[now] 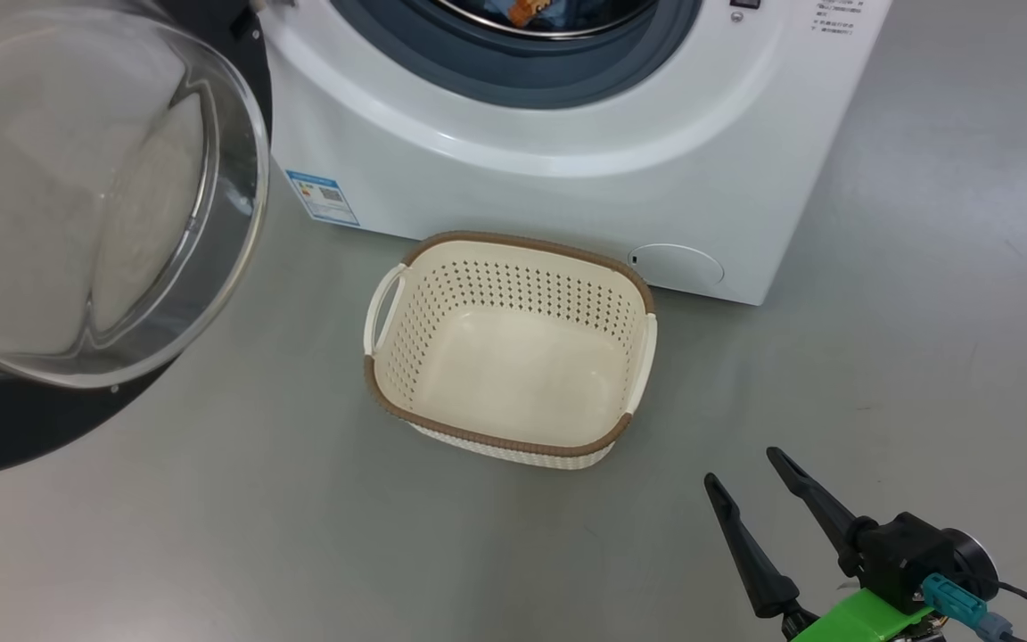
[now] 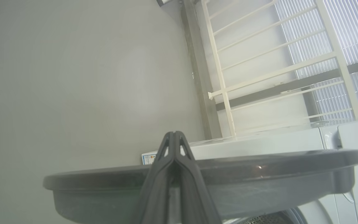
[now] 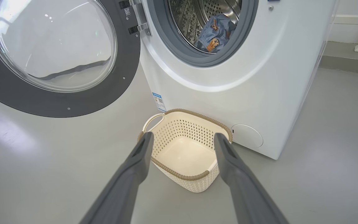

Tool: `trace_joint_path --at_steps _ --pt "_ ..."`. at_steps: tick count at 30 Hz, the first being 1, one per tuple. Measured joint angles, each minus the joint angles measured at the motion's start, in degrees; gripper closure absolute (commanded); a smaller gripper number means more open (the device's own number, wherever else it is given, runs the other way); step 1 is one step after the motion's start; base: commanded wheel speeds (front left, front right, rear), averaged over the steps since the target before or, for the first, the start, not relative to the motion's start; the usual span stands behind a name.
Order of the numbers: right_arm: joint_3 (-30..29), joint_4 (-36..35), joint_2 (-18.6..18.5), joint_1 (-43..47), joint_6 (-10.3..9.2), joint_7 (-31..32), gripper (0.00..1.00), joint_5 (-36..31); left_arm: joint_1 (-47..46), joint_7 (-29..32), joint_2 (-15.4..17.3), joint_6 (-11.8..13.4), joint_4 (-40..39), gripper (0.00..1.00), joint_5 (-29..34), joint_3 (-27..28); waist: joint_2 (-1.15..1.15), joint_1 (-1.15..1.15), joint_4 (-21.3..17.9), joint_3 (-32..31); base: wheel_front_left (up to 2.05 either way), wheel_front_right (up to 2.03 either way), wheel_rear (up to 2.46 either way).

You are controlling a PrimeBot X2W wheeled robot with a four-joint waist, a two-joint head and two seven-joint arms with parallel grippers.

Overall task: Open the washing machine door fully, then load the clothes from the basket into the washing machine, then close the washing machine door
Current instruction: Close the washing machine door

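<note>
Head view: the washing machine (image 1: 567,178) stands ahead with its door (image 1: 94,196) swung wide at the left; the basket (image 1: 496,439) sits on the floor just before the machine, with nothing in it; a scrap of the clothes (image 1: 527,11) shows inside the drum at the top edge; the right pincer (image 1: 741,467) hangs low at the right, spread wide and holding nothing.

Left wrist view: the left pincer (image 2: 174,135) is closed tight on nothing, its tips lying across the door's dark rim (image 2: 259,168); whether they touch it I cannot tell.

Right wrist view: the clothes (image 3: 214,31) lie near the drum's mouth, above the grey seal.

Loading looks done; closing the door remains. Closed tips could slide off that smooth curved rim mid-push, and cloth so near the mouth could get pinched in the seal.

Count: one machine, one door, one basket, one bundle of clothes, two pincers.
</note>
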Motion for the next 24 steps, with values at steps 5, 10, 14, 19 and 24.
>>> trace_joint_path --at_steps 5,10,14,19,24 --pt "0.05 -0.14 -0.08 0.03 0.0 0.0 0.0 0.0 -0.1 -3.74 0.02 1.29 0.73 1.0 0.07 0.09 0.0 0.0 -0.69 -0.18 0.0 0.0 0.0" --pt "0.08 -0.34 -0.51 0.13 0.0 0.18 0.0 0.0 -0.34 -9.54 0.02 4.26 1.8 1.0 1.21 -0.08 0.0 0.0 -1.24 -0.12 0.0 0.0 0.0" --pt "0.09 -0.63 -0.75 0.21 0.0 0.24 0.0 0.0 -1.48 -12.4 0.23 5.11 2.19 1.0 1.41 -0.21 0.0 0.0 -1.62 -0.16 0.0 0.0 0.0" --pt "0.14 -0.83 -1.0 0.23 0.0 0.67 0.0 0.0 -2.18 -15.46 0.67 6.17 3.05 1.0 1.83 -0.27 0.0 0.0 -2.12 -0.25 0.0 0.0 0.0" --pt "0.1 -1.26 -1.13 0.24 0.0 0.75 0.0 0.0 -2.4 -14.26 0.6 5.75 3.87 1.0 2.3 -0.76 0.0 0.0 -2.29 -0.09 0.0 0.0 0.0"
